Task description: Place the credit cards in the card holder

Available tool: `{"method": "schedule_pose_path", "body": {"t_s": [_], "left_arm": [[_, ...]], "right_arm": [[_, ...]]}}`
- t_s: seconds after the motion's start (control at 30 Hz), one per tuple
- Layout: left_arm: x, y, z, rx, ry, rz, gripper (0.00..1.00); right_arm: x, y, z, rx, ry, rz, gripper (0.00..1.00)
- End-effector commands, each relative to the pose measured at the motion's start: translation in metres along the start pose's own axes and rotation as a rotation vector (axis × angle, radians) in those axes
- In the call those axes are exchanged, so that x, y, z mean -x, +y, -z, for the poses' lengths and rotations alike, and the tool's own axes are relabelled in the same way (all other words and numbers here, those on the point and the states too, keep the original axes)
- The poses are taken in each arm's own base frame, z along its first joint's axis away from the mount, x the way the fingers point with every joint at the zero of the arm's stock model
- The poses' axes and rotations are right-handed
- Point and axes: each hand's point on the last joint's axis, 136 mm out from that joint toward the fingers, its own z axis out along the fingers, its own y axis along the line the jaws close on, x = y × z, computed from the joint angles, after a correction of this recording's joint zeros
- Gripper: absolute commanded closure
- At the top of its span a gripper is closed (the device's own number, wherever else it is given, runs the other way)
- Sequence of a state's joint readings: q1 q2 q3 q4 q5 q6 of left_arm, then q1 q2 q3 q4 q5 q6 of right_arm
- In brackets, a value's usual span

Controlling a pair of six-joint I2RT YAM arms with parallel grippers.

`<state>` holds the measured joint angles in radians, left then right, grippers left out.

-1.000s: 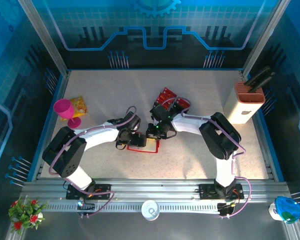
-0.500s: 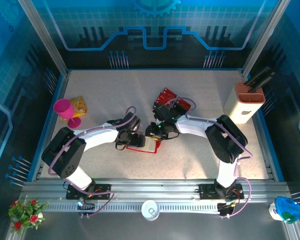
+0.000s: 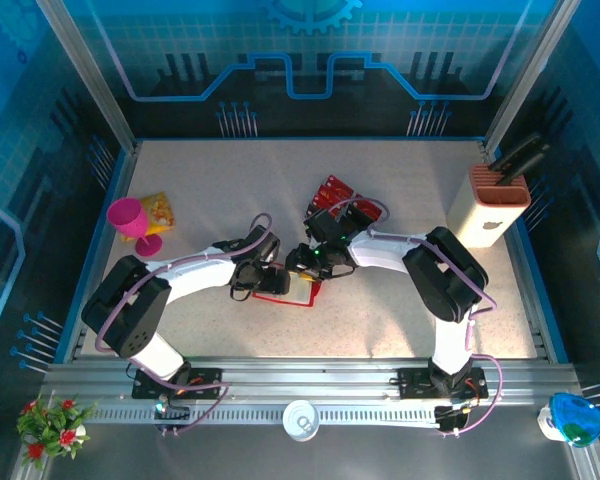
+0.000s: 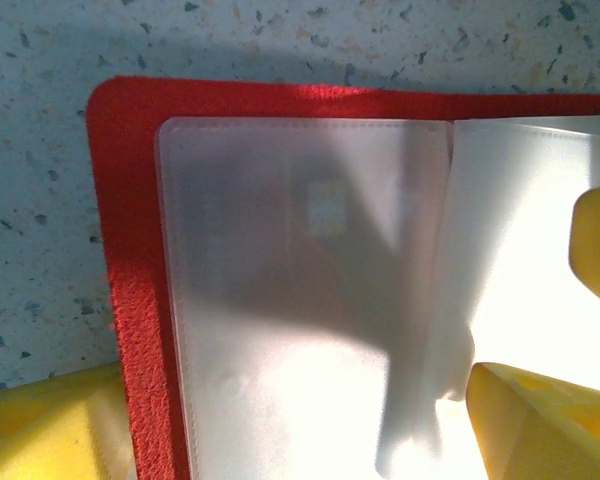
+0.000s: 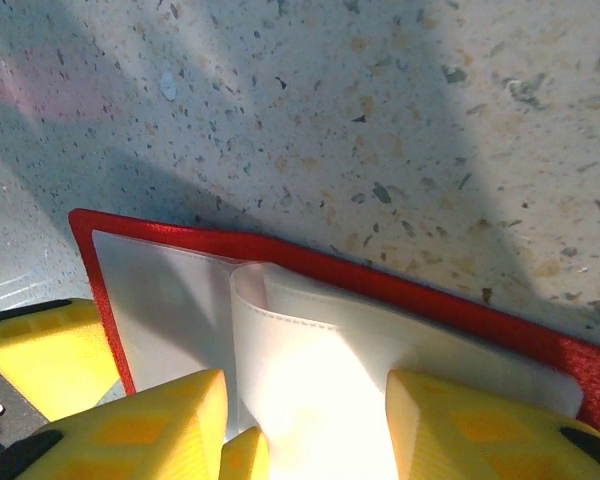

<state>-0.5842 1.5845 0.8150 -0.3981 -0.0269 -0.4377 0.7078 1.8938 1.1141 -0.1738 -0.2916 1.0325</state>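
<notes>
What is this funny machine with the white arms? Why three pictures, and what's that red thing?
It is a robot with two arms bolted to a table. One picture looks down from above; the other two come from cameras on the wrists, so yellow fingers show. On the table lie an open red card holder, a pile of credit cards, a pink cup, a yellow packet and a beige knife block. The left gripper and right gripper both stand open over the card holder's clear pockets. Neither holds a card.

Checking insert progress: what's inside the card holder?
Frosted clear sleeves inside the open card holder; a faint pale square shows through one, card unconfirmed. Yellow jaws cover the sleeves' lower right.
</notes>
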Motion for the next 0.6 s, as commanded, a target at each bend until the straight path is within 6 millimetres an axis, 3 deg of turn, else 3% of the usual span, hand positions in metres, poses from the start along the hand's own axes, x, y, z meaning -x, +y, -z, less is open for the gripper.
{"method": "schedule_pose_path", "body": {"t_s": [0.0,0.27,0.57], "left_arm": [[-0.023,0.004,-0.013,-0.002,0.076,-0.008,0.17],[-0.023,0.003,-0.014,-0.009,0.077,-0.006,0.18],[-0.022,0.001,-0.013,-0.014,0.073,-0.004,0.2]], "right_arm": [[-0.005,-0.007,-0.002,-0.015,0.007,-0.019,0.52],[-0.003,-0.008,0.022,-0.019,-0.058,-0.021,0.5],[-0.006,-0.014,0.009,-0.035,-0.029,-0.034,0.5]]}}
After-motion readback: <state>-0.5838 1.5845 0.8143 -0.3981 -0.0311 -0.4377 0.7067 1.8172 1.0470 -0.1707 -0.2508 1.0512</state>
